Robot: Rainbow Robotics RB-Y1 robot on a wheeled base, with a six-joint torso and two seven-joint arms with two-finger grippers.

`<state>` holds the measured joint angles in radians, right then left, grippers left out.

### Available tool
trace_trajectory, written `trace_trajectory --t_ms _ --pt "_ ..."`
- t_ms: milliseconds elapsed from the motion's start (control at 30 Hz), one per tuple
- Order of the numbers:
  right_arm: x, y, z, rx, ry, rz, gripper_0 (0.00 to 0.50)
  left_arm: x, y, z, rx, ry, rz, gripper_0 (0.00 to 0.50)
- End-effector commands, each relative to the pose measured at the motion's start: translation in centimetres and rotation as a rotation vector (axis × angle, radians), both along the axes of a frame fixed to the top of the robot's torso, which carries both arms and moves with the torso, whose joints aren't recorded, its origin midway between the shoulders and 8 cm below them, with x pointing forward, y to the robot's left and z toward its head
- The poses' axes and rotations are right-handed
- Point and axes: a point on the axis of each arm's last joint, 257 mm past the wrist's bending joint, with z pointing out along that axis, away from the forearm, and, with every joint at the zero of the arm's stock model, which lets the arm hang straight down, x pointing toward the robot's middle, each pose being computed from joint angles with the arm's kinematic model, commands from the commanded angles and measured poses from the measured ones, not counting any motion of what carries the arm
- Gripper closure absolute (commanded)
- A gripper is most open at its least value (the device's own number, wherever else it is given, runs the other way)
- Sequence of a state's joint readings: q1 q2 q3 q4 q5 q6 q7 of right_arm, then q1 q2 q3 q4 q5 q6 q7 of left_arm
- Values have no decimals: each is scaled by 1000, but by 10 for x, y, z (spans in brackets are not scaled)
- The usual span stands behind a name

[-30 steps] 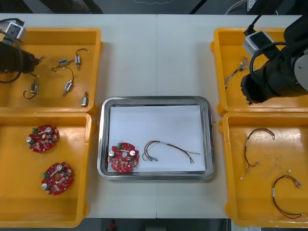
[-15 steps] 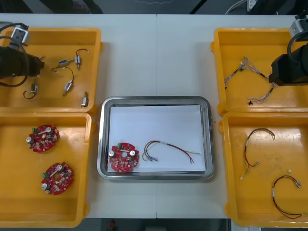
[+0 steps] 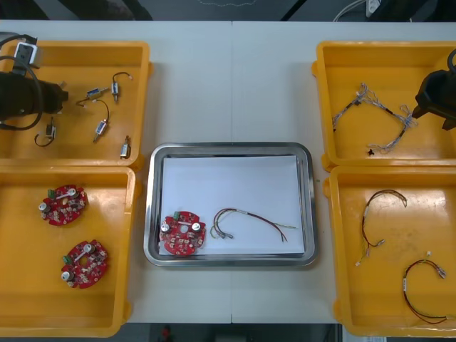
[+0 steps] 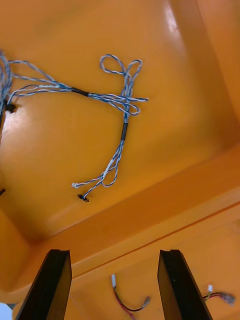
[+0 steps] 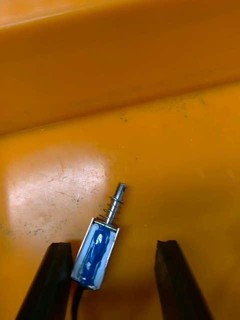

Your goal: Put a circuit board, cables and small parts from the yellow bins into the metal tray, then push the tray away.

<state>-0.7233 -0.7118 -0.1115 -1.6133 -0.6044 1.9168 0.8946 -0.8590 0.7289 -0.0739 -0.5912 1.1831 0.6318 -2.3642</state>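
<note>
While hanging right gripper (image 4: 114, 252) agape above blue-white cable (image 4: 117, 100), straddling small metal part (image 5: 97, 250) with left gripper (image 5: 114, 244), spread for pinch.

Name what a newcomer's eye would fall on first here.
The metal tray at mid-table, white inside, holds a red circuit board and a red and yellow cable. The left gripper stands open over a small metal part in the far left bin; the right gripper, open, faces the blue and white cable in the far right bin.
</note>
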Motion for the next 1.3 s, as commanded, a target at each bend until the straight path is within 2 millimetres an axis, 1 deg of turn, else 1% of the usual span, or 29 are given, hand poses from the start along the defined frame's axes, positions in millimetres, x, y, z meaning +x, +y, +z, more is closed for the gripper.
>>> trace_trajectory --t_ms 33,167,300,633,700,767,800,933,1067,1133,1233,1300 --pt "12 -17 30 8 -43 -74 0 11 -15 13 144 -42 -108 499" --pt "12 -23 19 11 -9 -107 0 10 -13 13 148 -41 -106 500" --pt "12 -28 13 3 16 -122 0 7 -8 16 135 -34 -105 500" --pt "52 -24 6 25 -74 -133 0 -6 13 42 157 -1 -128 500" --pt "57 -24 2 21 -83 -133 0 -8 17 46 164 9 -129 500" --pt "62 -24 -7 31 -81 -141 0 -12 21 51 157 35 -111 500" --pt "63 -23 -10 40 -80 -142 0 -13 19 50 154 48 -110 500" --pt "70 -18 -26 73 -75 -154 0 -20 18 62 163 103 -82 500" --pt "75 -12 -42 100 -63 -161 0 -24 10 71 160 140 -62 500" --pt "78 -11 -46 109 -67 -165 0 -28 8 75 159 158 -53 500" --pt "81 -8 -55 129 -69 -173 0 -34 0 83 157 189 -37 500" --pt "85 -7 -60 136 -75 -179 0 -40 -9 90 149 216 -25 500"
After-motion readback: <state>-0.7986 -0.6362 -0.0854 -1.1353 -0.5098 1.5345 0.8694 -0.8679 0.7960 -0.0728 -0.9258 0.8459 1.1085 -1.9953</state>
